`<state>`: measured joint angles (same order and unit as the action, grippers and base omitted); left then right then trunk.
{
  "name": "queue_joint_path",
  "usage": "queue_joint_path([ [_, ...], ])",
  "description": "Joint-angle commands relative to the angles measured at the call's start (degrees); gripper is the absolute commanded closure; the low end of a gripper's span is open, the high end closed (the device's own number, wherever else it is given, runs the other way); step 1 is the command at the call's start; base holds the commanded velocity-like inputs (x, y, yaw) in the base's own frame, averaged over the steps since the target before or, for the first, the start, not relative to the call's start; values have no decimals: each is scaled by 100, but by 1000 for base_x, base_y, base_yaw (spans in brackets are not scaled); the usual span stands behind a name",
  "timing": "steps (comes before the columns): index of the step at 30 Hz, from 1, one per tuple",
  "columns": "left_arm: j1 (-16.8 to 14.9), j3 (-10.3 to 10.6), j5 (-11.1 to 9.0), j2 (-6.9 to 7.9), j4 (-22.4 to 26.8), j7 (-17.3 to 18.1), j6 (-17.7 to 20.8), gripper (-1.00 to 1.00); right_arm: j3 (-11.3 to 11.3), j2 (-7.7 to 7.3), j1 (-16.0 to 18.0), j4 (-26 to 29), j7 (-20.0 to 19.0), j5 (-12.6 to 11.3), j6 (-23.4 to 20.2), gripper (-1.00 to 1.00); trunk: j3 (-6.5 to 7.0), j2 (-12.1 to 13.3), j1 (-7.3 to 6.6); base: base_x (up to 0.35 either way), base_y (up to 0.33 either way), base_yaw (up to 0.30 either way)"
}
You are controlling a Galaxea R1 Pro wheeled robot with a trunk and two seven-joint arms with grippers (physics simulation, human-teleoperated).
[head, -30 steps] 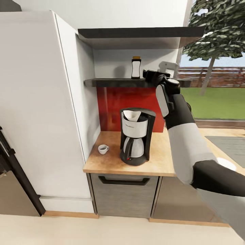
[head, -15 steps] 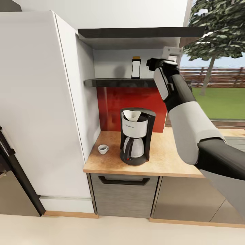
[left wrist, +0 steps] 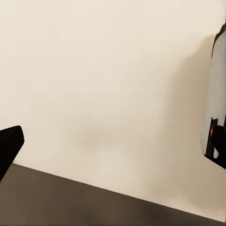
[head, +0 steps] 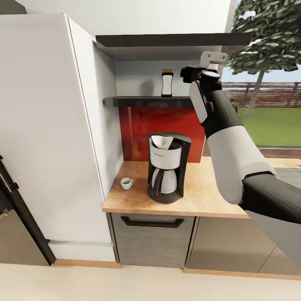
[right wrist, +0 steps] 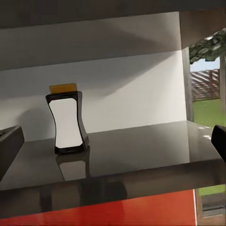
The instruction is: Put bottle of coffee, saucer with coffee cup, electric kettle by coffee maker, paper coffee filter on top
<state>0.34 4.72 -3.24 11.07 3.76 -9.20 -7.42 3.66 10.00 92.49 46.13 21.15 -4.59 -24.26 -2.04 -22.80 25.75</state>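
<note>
**Right gripper raised at the shelf, bottle untouched**

The right gripper (head: 187, 75) is held up level with the shelf (head: 138, 100), beside the bottle (head: 167, 83) but apart from it. In the right wrist view its two fingertips (right wrist: 9, 146) sit at opposite edges, spread wide, with the bottle (right wrist: 67, 119) upright between them further back on the shelf. The maker (head: 166, 167) stands on the counter (head: 196, 192) with a filter (head: 162, 141) in its top; the cup (head: 126, 182) sits near it. The left gripper's state cannot be told.

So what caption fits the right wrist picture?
Coffee bottle standing upright on the dark shelf, seen between open gripper fingers.
</note>
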Motion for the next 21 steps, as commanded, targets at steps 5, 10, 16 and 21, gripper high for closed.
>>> queue_joint_path([
  [5, -77, 44, -43, -19, 82, -14, -104, -100, -16, 0, -56, 14, 47, -68, -30, -100, -12, -12, 4, 0, 0, 0],
  [10, -88, 34, -45, -12, 110, -12, -265, -100, -22, 0, -190, -3, 47, -76, -34, -100, -12, -12, 4, 0, 0, 0],
  [16, -87, 43, -45, 5, 115, -12, -349, -100, -23, 0, -225, -18, 47, -71, -35, -100, -12, -12, 4, 0, 0, 0],
  [21, -87, 58, -42, 41, 122, -12, -374, -100, -23, 0, -231, -60, 47, -69, -40, -100, -12, -12, 4, 0, 191, 0],
])
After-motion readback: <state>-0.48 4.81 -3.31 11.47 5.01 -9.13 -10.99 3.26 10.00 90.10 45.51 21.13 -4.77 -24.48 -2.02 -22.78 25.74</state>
